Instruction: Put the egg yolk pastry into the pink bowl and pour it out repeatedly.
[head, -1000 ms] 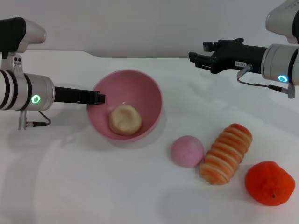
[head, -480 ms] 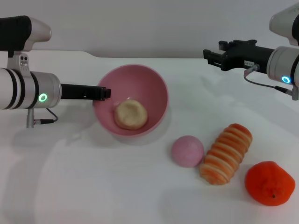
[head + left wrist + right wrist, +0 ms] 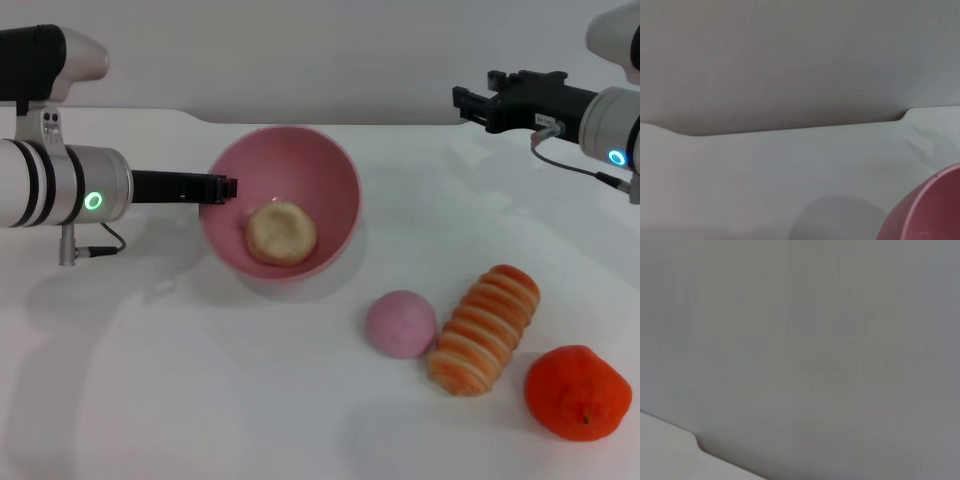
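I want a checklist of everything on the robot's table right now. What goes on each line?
Surface: white table, plain.
Job's things: egg yolk pastry lies inside the pink bowl; the bowl is tilted, its opening facing the camera.
Clutter: pink ball beside striped bread; orange fruit further towards the robot's right.
Grippers: left pincer at the bowl's rim, gripping it; right pincer raised at the far right, holding nothing.
Cables: one under the left arm, one under the right arm.
Surroundings: plain grey wall.
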`<state>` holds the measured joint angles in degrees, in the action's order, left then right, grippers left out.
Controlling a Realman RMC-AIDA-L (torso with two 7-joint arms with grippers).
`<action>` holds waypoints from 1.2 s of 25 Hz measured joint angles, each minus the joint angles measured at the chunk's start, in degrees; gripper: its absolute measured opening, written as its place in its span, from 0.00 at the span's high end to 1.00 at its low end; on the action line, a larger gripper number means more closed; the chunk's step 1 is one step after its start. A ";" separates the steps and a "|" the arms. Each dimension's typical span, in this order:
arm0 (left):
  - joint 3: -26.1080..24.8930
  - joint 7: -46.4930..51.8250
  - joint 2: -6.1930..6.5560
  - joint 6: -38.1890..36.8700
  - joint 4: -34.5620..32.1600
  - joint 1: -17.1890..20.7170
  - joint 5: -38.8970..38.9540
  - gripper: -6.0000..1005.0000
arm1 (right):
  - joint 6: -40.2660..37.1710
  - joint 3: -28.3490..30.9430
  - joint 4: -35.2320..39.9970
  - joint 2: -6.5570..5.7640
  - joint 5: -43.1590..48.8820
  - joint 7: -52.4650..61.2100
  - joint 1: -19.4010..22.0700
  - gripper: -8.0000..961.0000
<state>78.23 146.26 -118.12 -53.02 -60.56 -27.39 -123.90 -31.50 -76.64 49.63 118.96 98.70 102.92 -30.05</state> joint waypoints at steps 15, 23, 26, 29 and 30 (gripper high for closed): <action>1.50 -0.10 -0.02 2.29 0.00 -0.11 0.09 0.99 | 2.50 0.00 -0.50 0.13 -0.09 0.00 -0.06 0.44; 3.60 -0.10 -0.07 4.53 0.01 0.17 0.33 0.99 | 3.86 0.01 -0.50 0.21 -0.56 0.00 0.04 0.44; 3.64 -0.10 -0.09 4.81 0.00 0.14 0.42 0.99 | 3.87 0.01 -0.58 0.22 -0.59 0.00 0.04 0.44; 3.65 -0.10 -0.09 5.43 0.00 0.11 0.50 0.99 | 3.99 0.01 -0.70 0.22 -0.61 0.00 0.03 0.44; 3.68 -0.10 -0.09 5.74 0.01 0.11 0.52 0.99 | 4.13 0.00 -0.88 0.22 -0.62 0.00 0.02 0.44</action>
<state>81.90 146.16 -118.21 -47.28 -60.55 -27.28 -123.38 -27.38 -76.64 48.74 119.18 98.08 102.92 -30.03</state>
